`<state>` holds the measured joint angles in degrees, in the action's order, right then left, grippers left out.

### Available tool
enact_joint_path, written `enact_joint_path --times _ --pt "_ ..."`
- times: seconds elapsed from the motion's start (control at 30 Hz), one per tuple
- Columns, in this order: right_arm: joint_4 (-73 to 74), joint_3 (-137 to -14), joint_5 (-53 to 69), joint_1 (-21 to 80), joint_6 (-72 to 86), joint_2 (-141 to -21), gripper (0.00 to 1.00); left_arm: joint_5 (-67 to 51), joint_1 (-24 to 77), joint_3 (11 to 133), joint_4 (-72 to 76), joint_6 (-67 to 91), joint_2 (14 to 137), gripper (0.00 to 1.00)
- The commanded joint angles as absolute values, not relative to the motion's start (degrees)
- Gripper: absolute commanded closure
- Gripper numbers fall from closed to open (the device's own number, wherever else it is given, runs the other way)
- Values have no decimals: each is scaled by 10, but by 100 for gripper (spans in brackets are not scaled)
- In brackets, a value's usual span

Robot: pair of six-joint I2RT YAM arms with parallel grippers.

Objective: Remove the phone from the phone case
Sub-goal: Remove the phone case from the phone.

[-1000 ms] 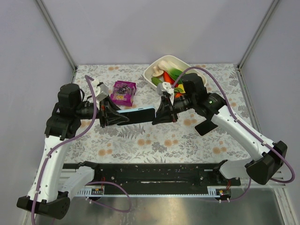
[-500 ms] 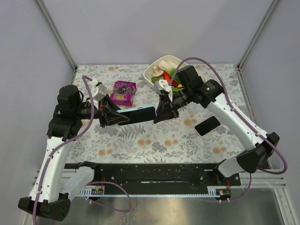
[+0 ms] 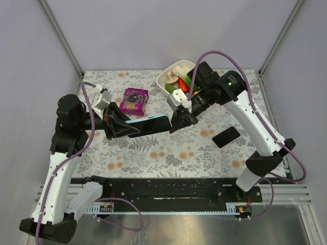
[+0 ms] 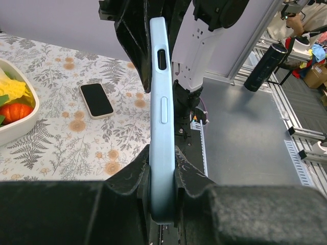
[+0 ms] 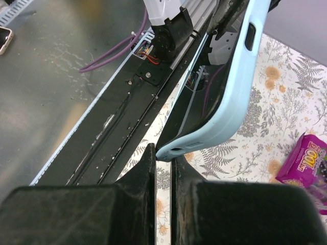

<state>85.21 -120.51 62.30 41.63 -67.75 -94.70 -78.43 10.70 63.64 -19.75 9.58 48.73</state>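
Pale-blue phone case (image 3: pixel 148 123) hangs edge-up above the floral worktop (image 3: pixel 153 153), clamped at opposite ends by the closed left end effector (image 3: pixel 121 127) and right end effector (image 3: pixel 178 121). A dark phone (image 3: pixel 226 137) lies well apart. Peeling the pinched corner slowly against a firm left anchor looks wisest. Both wrists point inward, facing each other.
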Motion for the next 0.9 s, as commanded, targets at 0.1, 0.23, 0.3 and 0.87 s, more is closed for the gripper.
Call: enact_joint_path --times 0.1,0.23,0.3,0.87 --pt "950 -1319 703 462 -780 -988 100 -821 128 615 -217 120 486 100" --pt "969 -1346 700 469 -789 -1005 100 -822 133 609 -216 118 485 100" --pt "975 -1352 701 472 -794 -1011 100 -822 136 607 -217 118 486 100" --pt "977 -1398 708 524 -774 -1038 100 -853 146 594 -216 122 490 100"
